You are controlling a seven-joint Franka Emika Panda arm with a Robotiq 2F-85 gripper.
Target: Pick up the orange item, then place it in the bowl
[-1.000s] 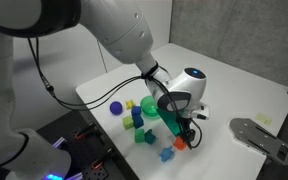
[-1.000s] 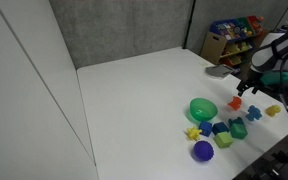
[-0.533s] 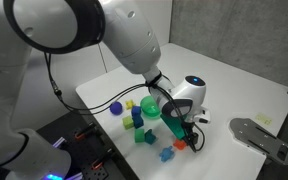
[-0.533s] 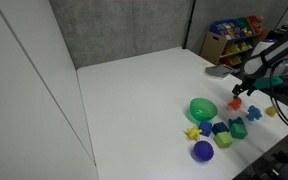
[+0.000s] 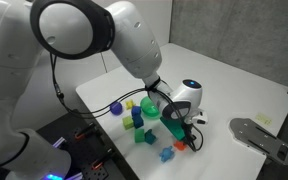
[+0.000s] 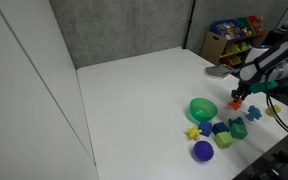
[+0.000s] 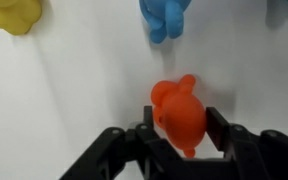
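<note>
1. Fingers (image 7: 145,137): two black fingers rise from the lower edge of the wrist view and stand one on each side of the orange item (image 7: 179,115), close against its flanks. Whether they press on it or merely bracket it cannot be determined.
2. Wrist view, left to right: a yellow piece (image 7: 12,15) lies in the upper left corner. A blue piece (image 7: 164,15) lies at top centre, just above the orange item and not touching it. Neither lies between the fingers.
3. In an exterior view, left to right: a purple ball (image 5: 115,108) sits left of centre, then a dark green block (image 5: 144,137). The bowl (image 5: 152,110) is partly hidden behind the gripper (image 5: 183,137). The orange item rests on the white table (image 5: 234,85) under the gripper, lower right of the bowl and outside it.
4. In an exterior view, the bowl (image 6: 203,108) stands right of centre. The orange item (image 6: 237,102) lies just beside it to the right, under the gripper. Coloured blocks cluster below both.
</note>
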